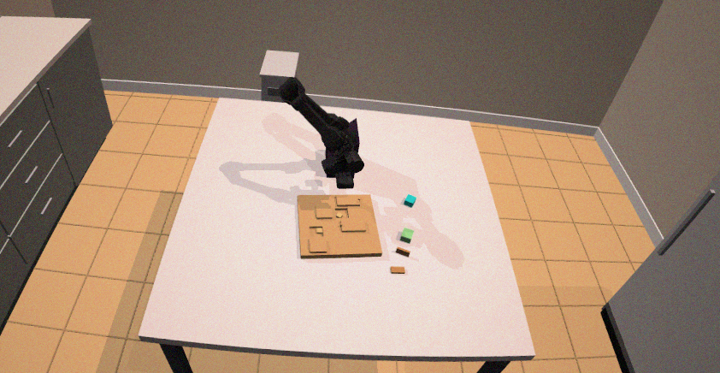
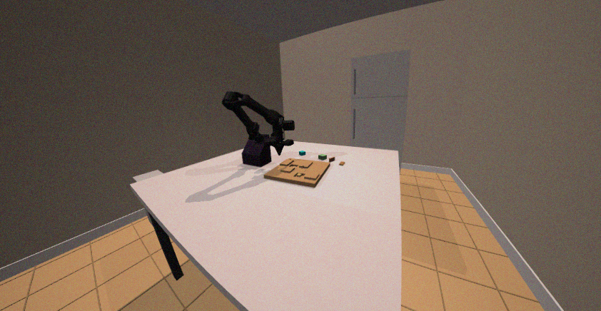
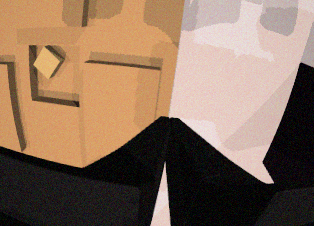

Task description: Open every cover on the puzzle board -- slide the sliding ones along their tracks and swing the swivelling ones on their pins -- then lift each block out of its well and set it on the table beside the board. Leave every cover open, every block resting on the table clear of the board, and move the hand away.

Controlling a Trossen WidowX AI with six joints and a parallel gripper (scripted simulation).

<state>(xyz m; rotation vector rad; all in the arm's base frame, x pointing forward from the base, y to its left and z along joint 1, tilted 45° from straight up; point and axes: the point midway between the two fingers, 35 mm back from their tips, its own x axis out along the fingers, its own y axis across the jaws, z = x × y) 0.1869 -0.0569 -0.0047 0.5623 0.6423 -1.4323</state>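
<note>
The wooden puzzle board (image 1: 347,250) (image 2: 289,180) (image 3: 115,5) carries several flat covers, one at front left (image 1: 317,245) and one at right (image 1: 354,226). One open well shows a pale yellow block (image 1: 339,215) (image 3: 47,62), turned at an angle inside it. Another pale block (image 1: 319,230) is in the well at left. A cyan block (image 1: 410,200) (image 2: 302,153), a green block (image 1: 407,235) (image 2: 322,157) and two small brown pieces (image 1: 402,251) (image 1: 397,269) lie on the table right of the board. My gripper (image 2: 279,154) (image 3: 168,126) is shut and empty, raised near the board's back edge.
The arm's dark base (image 2: 256,153) stands on the table (image 1: 251,299) behind the board. The cyan block is farthest back of the loose pieces. A low cabinet (image 1: 280,62) stands beyond the table's back edge.
</note>
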